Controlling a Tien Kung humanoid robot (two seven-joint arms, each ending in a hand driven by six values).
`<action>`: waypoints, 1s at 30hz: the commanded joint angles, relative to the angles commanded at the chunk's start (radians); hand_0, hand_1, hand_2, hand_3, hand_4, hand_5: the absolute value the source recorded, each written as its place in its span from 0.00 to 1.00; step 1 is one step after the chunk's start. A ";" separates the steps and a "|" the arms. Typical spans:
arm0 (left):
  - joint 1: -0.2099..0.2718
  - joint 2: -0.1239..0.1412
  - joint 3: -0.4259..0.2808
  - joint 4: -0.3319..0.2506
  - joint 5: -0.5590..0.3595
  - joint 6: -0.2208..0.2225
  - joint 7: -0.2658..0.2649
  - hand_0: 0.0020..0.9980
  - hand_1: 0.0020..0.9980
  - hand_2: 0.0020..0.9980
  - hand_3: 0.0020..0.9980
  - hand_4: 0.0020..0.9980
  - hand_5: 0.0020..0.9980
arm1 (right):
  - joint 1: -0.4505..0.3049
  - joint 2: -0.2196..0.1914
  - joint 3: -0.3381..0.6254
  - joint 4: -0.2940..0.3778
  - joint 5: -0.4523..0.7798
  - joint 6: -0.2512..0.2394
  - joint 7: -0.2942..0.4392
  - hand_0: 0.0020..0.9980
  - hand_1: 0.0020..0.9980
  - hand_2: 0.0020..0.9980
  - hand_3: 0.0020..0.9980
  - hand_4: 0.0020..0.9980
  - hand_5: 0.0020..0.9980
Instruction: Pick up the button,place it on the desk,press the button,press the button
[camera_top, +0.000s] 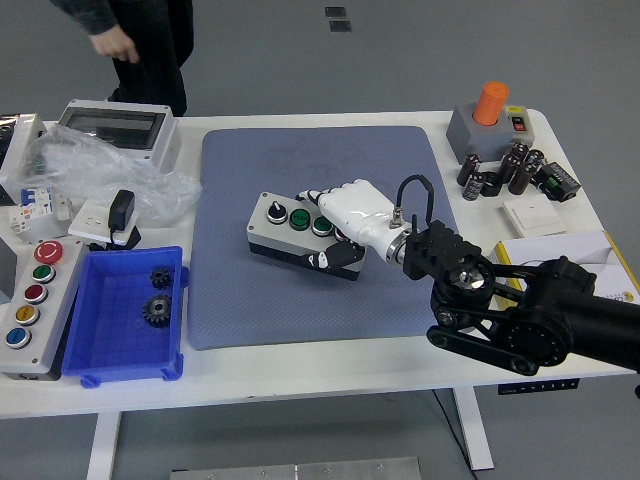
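At the table's 9 o'clock edge lies a grey control box (30, 305) with 5 round buttons in a row: red, green, red, yellow, blue. Just beside it, toward 3 o'clock, sits a blue bin (128, 318) holding 2 dark gears (157, 297). Toward 12 o'clock from the bin are a white plate with a black adapter (120, 212) on it, a crumpled clear plastic bag (100, 172), and a grey enclosure with a clear lid (118, 128) at the far 10 o'clock corner. Beyond the table, at 11 o'clock, a person in dark clothes stands with 1 hand (112, 43) hanging free, well apart from everything on the table.

A blue mat (300, 170) covers the table's middle. Just above it, near centre, is the button box (290, 232), a grey-topped unit on a black base with a black knob and green buttons visible on top, tilted slightly. The right hand (345, 222), white with a black arm reaching in from 4 o'clock, lies over the box's 3 o'clock end; its fingers (322, 195) are curled over the top and its thumb wraps the near side, gripping the box.

At 1 o'clock stands a grey box with an orange cylinder (490, 102), a cluster of dark capacitors (497, 172) just in front of it, then a white wall switch (532, 215) and a booklet (560, 255) at 3 o'clock.
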 joint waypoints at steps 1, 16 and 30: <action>0.000 0.000 0.000 0.000 0.000 0.000 0.000 0.62 0.66 0.62 0.69 0.71 0.36 | 0.005 -0.001 -0.006 -0.001 -0.004 0.002 0.012 0.51 0.53 0.40 0.36 0.57 0.00; -0.001 0.001 0.002 0.000 0.000 0.002 -0.002 0.62 0.66 0.62 0.69 0.71 0.36 | 0.070 0.005 -0.085 -0.109 -0.034 -0.023 0.188 0.56 0.56 0.40 0.36 0.57 0.00; -0.002 0.000 0.003 0.000 0.001 0.001 -0.001 0.62 0.66 0.62 0.69 0.70 0.36 | 0.072 0.010 -0.101 -0.152 -0.014 -0.022 0.240 0.58 0.62 0.42 0.36 0.58 0.00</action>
